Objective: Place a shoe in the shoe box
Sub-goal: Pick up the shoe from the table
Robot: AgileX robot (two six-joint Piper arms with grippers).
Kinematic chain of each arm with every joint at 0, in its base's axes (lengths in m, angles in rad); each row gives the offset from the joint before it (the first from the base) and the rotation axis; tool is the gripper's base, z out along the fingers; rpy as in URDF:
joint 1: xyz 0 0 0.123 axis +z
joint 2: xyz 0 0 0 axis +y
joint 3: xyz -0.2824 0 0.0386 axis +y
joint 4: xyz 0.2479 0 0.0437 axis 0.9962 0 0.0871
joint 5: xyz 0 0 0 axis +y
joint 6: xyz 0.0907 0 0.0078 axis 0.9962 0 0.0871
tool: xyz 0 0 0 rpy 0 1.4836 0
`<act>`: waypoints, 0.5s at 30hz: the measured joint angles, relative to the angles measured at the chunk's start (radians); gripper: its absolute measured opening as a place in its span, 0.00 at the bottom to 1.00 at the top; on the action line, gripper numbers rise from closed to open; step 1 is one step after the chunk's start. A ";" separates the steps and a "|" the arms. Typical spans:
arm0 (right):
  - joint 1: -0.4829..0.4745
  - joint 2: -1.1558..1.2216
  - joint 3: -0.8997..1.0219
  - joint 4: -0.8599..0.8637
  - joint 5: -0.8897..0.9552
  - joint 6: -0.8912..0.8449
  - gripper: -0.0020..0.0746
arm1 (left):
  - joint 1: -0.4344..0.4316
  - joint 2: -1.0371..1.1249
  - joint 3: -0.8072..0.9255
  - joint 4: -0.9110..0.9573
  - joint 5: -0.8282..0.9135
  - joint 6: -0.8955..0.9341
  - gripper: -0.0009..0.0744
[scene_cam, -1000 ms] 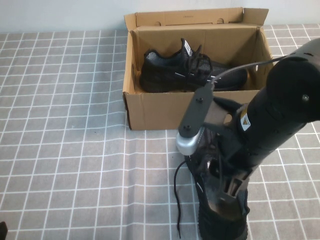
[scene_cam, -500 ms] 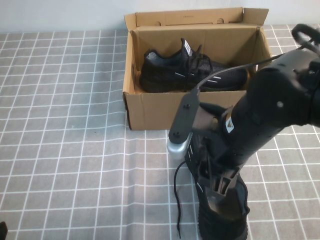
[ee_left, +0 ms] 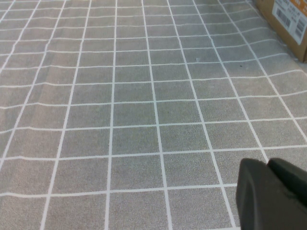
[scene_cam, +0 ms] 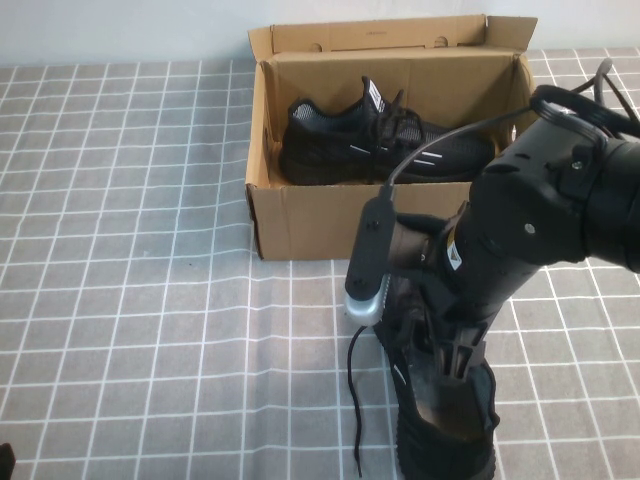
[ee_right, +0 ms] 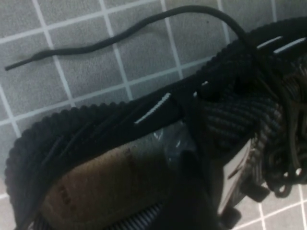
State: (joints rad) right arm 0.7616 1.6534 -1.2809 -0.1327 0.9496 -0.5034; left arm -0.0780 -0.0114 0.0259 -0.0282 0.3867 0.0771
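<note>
The shoe (scene_cam: 445, 430) lies on the table in front of the shoe box (scene_cam: 300, 225), toe toward the box, its brown insole showing. My right gripper (scene_cam: 455, 358) reaches down into its opening. In the right wrist view one finger is inside the shoe (ee_right: 120, 134) and the other outside, and my right gripper (ee_right: 218, 191) is open by the tongue with its white label. My left gripper (ee_left: 267, 165) is shut and empty, low over the table far to the left; in the high view it is all but out of sight.
The twin black sneaker (scene_cam: 380, 140) lies on its side in the box, whose lid flap stands open at the back. A loose black lace (scene_cam: 352, 400) trails left of the shoe. A corner of the box (ee_left: 288, 19) shows in the left wrist view. A grey checked cloth covers the table.
The right arm has swung and turned over the shoe, and its gripper sits lower in the opening. The shoe and box have not moved.
</note>
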 joint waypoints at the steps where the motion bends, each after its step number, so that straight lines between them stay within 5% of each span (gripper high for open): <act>1: 0.000 0.003 0.000 0.000 -0.002 0.000 0.64 | 0.000 0.000 0.000 0.000 0.000 0.000 0.01; 15: 0.000 0.047 -0.002 -0.095 -0.040 0.064 0.61 | 0.000 0.000 0.000 0.000 0.000 0.000 0.01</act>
State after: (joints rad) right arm 0.7616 1.7005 -1.2824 -0.2272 0.9093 -0.4395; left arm -0.0780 -0.0114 0.0259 -0.0282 0.3867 0.0771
